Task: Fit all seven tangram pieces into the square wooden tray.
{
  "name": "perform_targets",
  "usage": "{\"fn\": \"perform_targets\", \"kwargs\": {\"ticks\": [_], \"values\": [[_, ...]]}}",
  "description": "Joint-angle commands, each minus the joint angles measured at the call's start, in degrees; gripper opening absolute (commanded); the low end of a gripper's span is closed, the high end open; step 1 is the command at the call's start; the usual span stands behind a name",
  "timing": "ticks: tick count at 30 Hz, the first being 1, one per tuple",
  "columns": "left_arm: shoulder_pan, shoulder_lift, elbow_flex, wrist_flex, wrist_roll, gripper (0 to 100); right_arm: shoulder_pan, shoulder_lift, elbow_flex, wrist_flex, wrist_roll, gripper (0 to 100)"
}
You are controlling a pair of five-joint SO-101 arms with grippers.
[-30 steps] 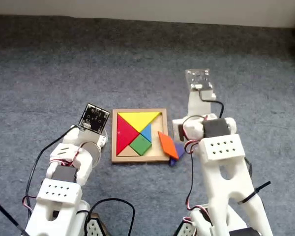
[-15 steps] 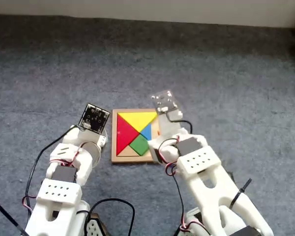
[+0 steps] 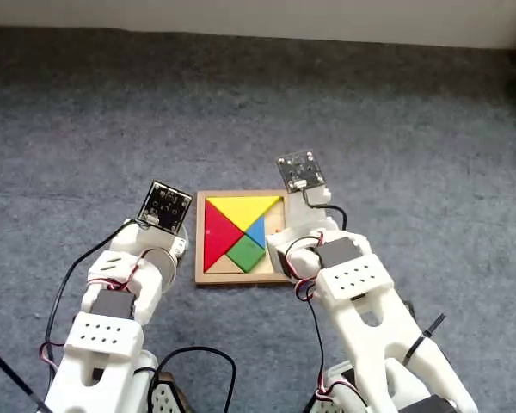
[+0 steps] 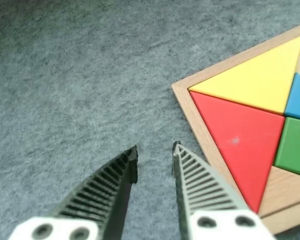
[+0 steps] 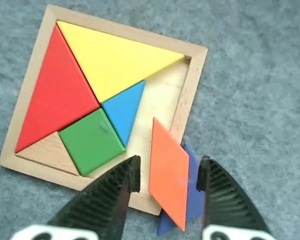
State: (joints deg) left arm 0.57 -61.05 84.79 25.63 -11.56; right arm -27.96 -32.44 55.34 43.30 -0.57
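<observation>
Change: the right arm has swung in from 3 o'clock of the square wooden tray [image 3: 241, 280] and now hangs over the tray's 3 o'clock rim; the left arm has not moved.
Meaning: probably the approach for a pick, with nothing lifted yet.
Right gripper [image 5: 170, 165]: part open and holding nothing, one finger on each side of the orange parallelogram piece [image 5: 169, 175].
Left gripper [image 4: 154, 148]: parted only narrowly and empty, over the grey table [image 4: 65, 75] just off the tray's 9 o'clock side.
Seated pieces: the large yellow triangle [image 5: 115, 60], large red triangle [image 5: 52, 95], small blue triangle [image 5: 122, 112] and green square [image 5: 90, 140] lie flat in the tray.
Orange parallelogram, place: it lies across the 3 o'clock rim, partly on a dark blue piece [image 5: 192, 195] on the table outside.
Long axis: it crosses the rim at a shallow angle, roughly 11-to-5 on the high view's clock.
Pointing: one sharp tip reaches inward over the bare wood beside the blue triangle, and the other points out past the rim.
Judgement: bare wood remains beside that rim and at one corner, so the task looks a little over half done.
</observation>
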Motion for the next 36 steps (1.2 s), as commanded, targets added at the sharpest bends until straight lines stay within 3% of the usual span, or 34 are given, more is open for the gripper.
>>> {"fn": "perform_targets", "kwargs": {"ticks": [1,8,27,36], "values": [[-0.13,-0.92,-0.48,-1.05,0.44,13,1.1,-0.57,1.1,-3.47,-0.53,18.4],[1.01,-0.84,-0.4,-0.97,0.26,13,1.19,9.54,0.48,-5.05,-0.53,18.4],[1.98,-0.84,-0.4,-0.88,0.26,13,2.68,5.58,-7.16,0.04,-0.53,18.4],[1.98,-0.84,-0.4,-0.88,0.26,13,5.85,14.46,-7.6,-3.3,-0.62,18.4]]}}
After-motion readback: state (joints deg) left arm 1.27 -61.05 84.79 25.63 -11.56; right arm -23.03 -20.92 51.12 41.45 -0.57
